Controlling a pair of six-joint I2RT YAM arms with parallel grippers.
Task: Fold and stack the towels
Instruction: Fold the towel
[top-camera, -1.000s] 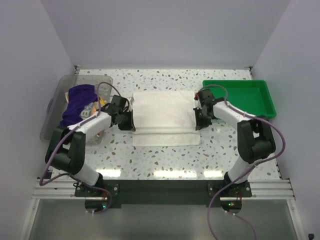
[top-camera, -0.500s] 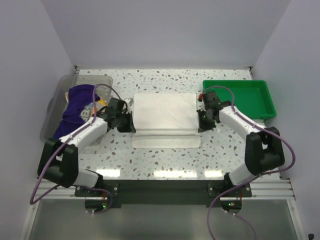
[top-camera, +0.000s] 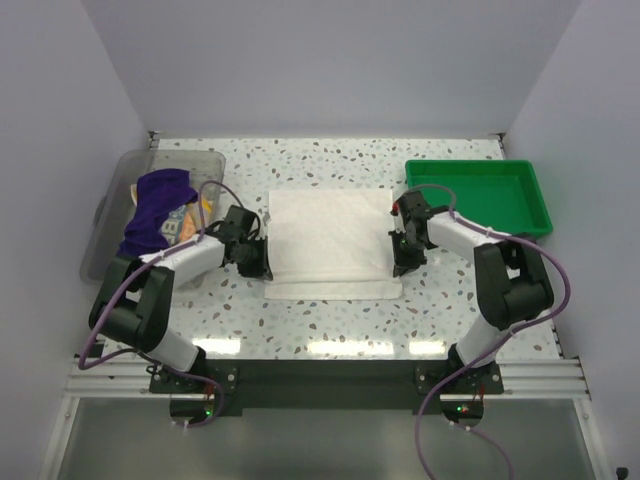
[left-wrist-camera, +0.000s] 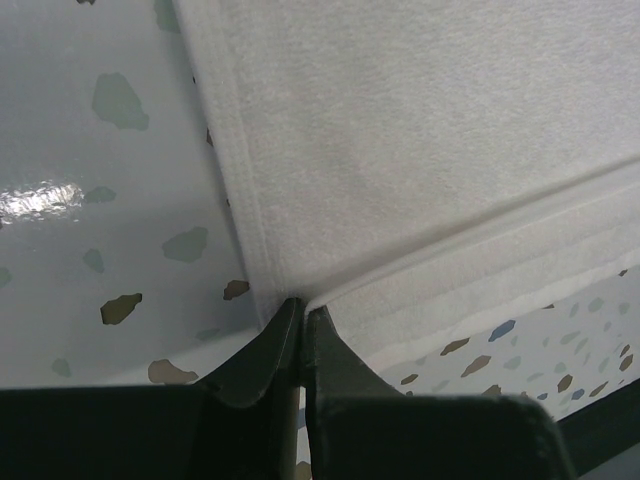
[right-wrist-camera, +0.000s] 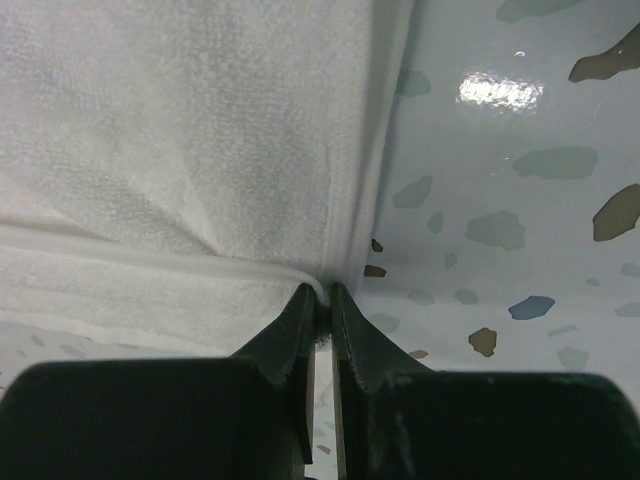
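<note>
the white towel (top-camera: 330, 235) lies flat between the two grippers, its long axis running from one to the other. the left gripper (left-wrist-camera: 302, 315) is pressed together on the towel's left edge, at the corner of the upper layer. the right gripper (right-wrist-camera: 322, 300) pinches the matching right corner. each arm is equally close to its own end. a strip of the lower layer shows just behind the fingertips, toward the bases, so the fold likely needs drawing that way. the purple towel (top-camera: 155, 205) sits outboard of the left gripper
</note>
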